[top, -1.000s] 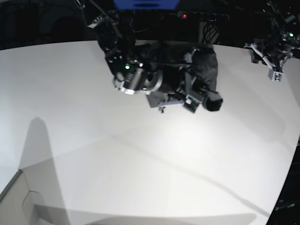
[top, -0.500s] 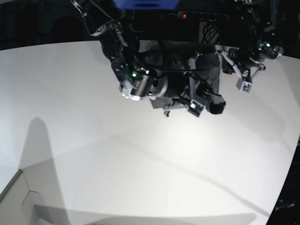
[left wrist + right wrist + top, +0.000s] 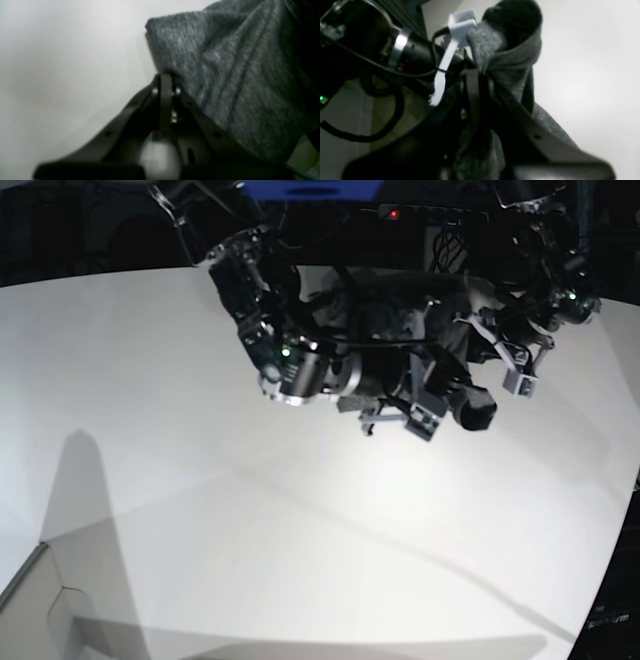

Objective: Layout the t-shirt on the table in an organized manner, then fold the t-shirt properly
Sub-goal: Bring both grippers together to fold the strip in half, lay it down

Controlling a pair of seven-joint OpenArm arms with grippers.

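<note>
The charcoal-grey t-shirt (image 3: 400,295) hangs bunched above the far side of the white table (image 3: 300,530), between both arms. My right gripper (image 3: 473,71) is shut on a fold of the t-shirt (image 3: 510,65), and a dark sleeve opening sticks up beside it. My left gripper (image 3: 166,76) has its jaws together at the edge of the t-shirt (image 3: 225,75), pinching the fabric above the table (image 3: 62,62). In the base view the left gripper (image 3: 478,350) sits just right of the right gripper (image 3: 450,385); the arms hide much of the shirt.
A cardboard box corner (image 3: 30,610) pokes in at the front left. The table's curved edge (image 3: 615,560) runs down the right side. Dark equipment and cables stand behind the far edge.
My left arm swung in from the far right to the shirt and shut on its edge. The right arm, still holding the shirt, shifted a little right and forward.
</note>
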